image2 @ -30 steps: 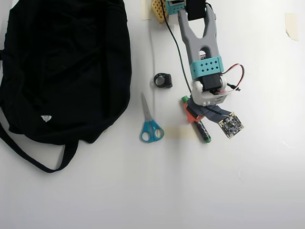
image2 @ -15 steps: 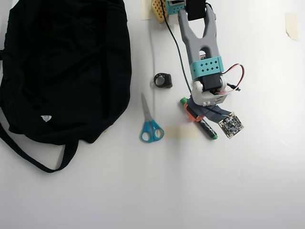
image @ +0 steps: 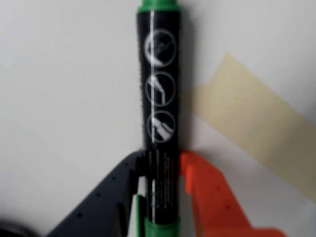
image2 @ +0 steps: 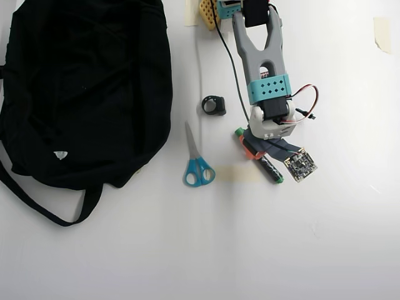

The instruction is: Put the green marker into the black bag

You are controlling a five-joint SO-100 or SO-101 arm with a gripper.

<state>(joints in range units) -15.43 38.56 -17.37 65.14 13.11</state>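
Note:
The green marker [image: 160, 98], a black barrel with white symbols and green ends, runs up the middle of the wrist view. My gripper [image: 160, 158] is shut on it, with the dark finger [image: 113, 197] on its left and the orange finger [image: 207, 197] on its right. In the overhead view the green marker [image2: 270, 169] lies slanted right of centre, partly under the gripper [image2: 252, 149], close to the white table. The black bag [image2: 81, 87] fills the upper left, well apart from the arm.
Blue-handled scissors [image2: 197, 164] lie between bag and gripper. A small black ring-shaped part [image2: 214, 105] sits above them. Beige tape [image2: 237, 173] is stuck to the table beside the marker; another piece of tape [image2: 382, 32] is at the top right.
The marker's lower end has swung to the right, so it lies more slanted. The gripper and wrist have barely moved.

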